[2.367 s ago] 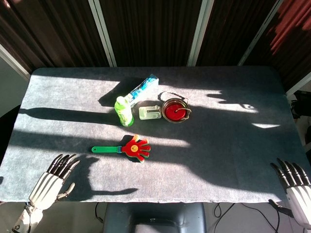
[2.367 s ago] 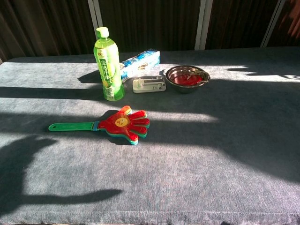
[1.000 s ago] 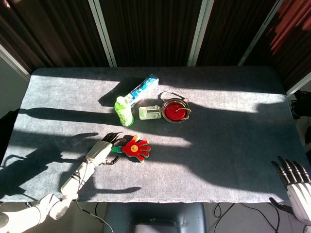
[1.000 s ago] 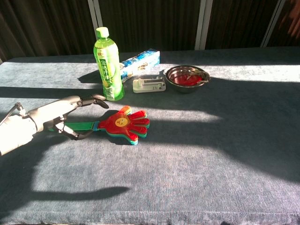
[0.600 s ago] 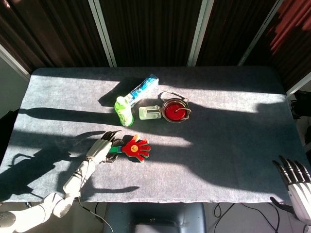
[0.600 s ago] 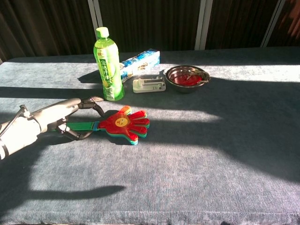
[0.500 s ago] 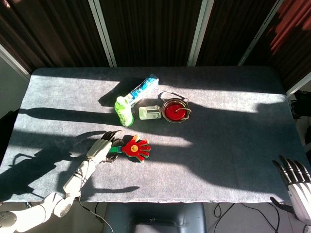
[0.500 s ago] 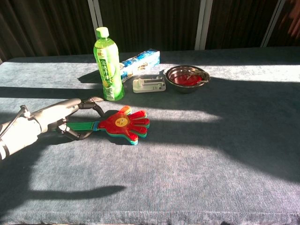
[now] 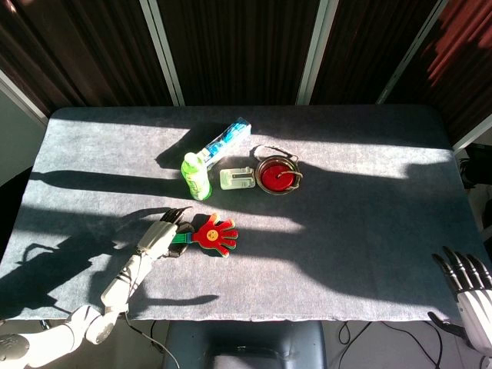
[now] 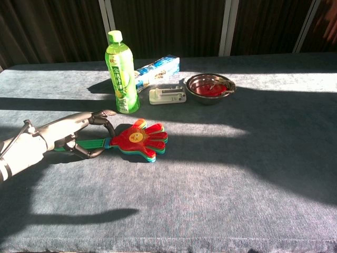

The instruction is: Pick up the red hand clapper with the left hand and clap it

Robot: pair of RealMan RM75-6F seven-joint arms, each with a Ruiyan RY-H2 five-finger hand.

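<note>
While curling tighter than a moment ago around the green handle, left hand (image 10: 79, 138) closing on the red hand-shaped plastic clapper (image 10: 138, 139), not yet lifted off the grey felt tabletop (image 10: 221, 174). Grasp nearly set; lift next. Right hand (image 9: 467, 286) idle, open.

Left hand (image 10: 73, 134) hides the clapper (image 10: 138, 138) handle.

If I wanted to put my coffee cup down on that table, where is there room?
Plenty on the table right of the metal bowl and red hand clapper. It is crowded at the back middle, around the green bottle and box.
</note>
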